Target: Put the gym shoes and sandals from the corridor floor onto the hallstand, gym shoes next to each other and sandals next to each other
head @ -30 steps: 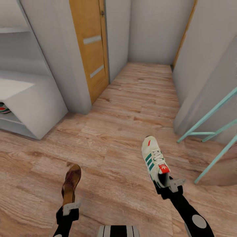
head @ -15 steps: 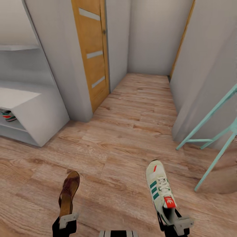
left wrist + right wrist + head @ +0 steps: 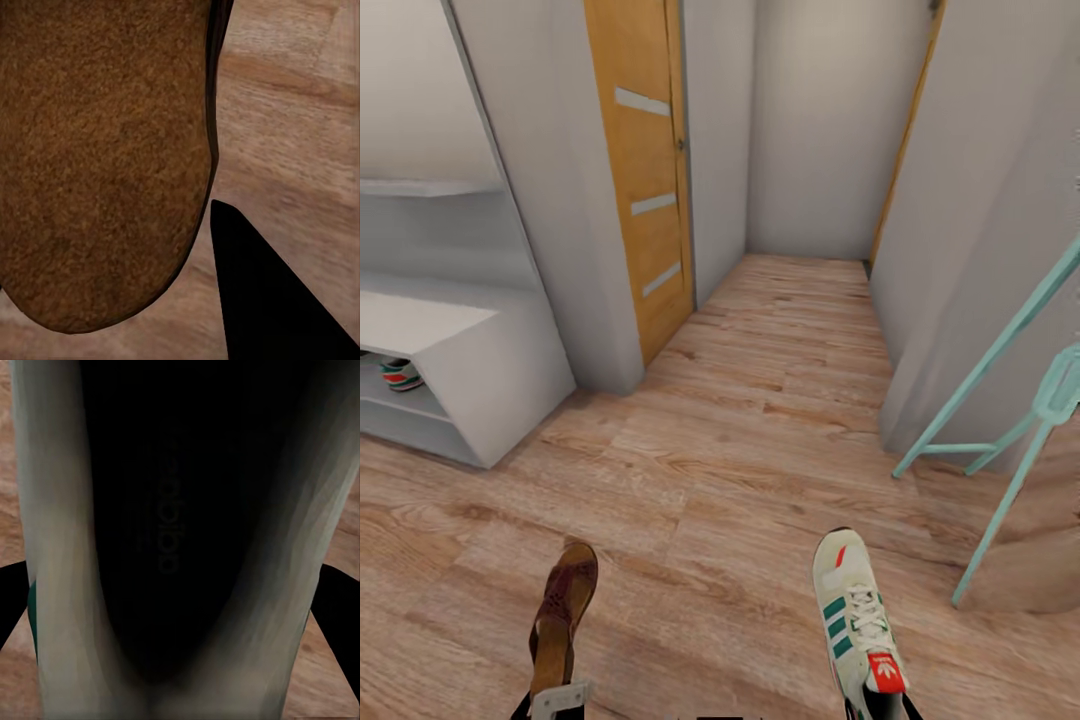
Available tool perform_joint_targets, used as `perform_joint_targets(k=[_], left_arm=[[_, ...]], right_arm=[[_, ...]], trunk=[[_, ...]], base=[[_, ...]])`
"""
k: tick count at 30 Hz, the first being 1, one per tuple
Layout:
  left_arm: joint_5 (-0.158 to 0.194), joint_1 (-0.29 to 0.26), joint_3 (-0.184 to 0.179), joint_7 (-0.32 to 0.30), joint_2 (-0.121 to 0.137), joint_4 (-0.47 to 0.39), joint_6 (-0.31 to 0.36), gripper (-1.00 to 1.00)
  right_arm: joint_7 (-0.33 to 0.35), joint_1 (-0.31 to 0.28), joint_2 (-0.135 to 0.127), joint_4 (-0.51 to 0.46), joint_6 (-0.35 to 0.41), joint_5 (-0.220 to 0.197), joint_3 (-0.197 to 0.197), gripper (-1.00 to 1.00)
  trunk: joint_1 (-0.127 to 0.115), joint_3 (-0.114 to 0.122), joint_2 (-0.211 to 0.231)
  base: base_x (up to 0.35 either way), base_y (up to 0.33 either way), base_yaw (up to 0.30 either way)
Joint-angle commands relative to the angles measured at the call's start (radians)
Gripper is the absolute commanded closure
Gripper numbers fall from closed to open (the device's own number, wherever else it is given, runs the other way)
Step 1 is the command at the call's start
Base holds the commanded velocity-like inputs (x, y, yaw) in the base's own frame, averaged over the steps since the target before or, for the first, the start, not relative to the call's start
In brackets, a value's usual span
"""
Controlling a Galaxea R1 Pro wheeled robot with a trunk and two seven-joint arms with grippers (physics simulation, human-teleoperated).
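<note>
While each arm carries a shoe, neither load has reached the rack yet. At the bottom edge of the head view the left gripper point(image 3: 557, 697) is closed on the heel end of a sandal point(image 3: 559, 615), which juts forward above the corridor floor point(image 3: 740, 440); the left wrist view has that sandal's tan insole point(image 3: 97, 150) close up with one dark finger point(image 3: 262, 292) beside it. The right gripper point(image 3: 880, 705) barely shows at the frame's bottom edge, but it appears clamped on the heel of a gym shoe point(image 3: 852, 625), toe pointing ahead; the right wrist view looks straight into the shoe's dark opening point(image 3: 172, 532), with dark fingers at either side of it. Further out, to the robot's left, stands the hallstand point(image 3: 450, 390), and a second gym shoe point(image 3: 398, 375) already sits in its upper slot, partly hidden by the slanted side panel. By count: two gym shoes in sight, one shelved and one held; one sandal in sight, held. I judge the task roughly a quarter done, with one shoe racked. What remains, as I read it, is to bring the held gym shoe beside its mate, set the held sandal on the rack, and fetch its partner. An orange door point(image 3: 645, 170) and a turquoise frame point(image 3: 1000, 400) flank the corridor beyond.
</note>
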Motion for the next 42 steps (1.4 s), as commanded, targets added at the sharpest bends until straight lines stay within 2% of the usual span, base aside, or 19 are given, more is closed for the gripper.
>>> perform_joint_targets(k=[1,7,21,37,42], left_arm=[[-0.012,0.0,0.003,0.004,-0.001,0.003,-0.006,1.0],[-0.013,0.003,0.002,0.004,0.0,0.023,-0.031,1.0],[-0.014,0.003,0.0,0.003,0.0,0.031,-0.035,1.0],[-0.012,0.003,0.0,0.002,0.0,0.031,-0.035,1.0],[-0.013,0.003,0.0,0.003,0.0,0.031,-0.035,1.0]], right_arm=[[-0.004,0.0,0.0,0.002,-0.002,0.01,-0.002,1.0],[-0.006,0.0,0.0,0.02,-0.002,0.009,-0.003,1.0],[-0.006,0.0,0.0,0.078,0.0,0.006,-0.005,1.0],[-0.005,0.0,0.0,0.095,0.001,0.008,-0.004,1.0],[-0.006,0.0,0.0,0.127,-0.001,0.01,-0.004,1.0]], trunk=[[-0.001,0.005,0.0],[-0.003,0.038,0.001],[-0.01,0.113,0.005],[-0.017,0.178,0.008],[-0.019,0.197,0.01]], base=[[0.0,0.0,0.0],[0.0,0.0,0.0],[0.0,0.0,0.0],[0.0,0.0,0.0],[0.0,0.0,0.0]])
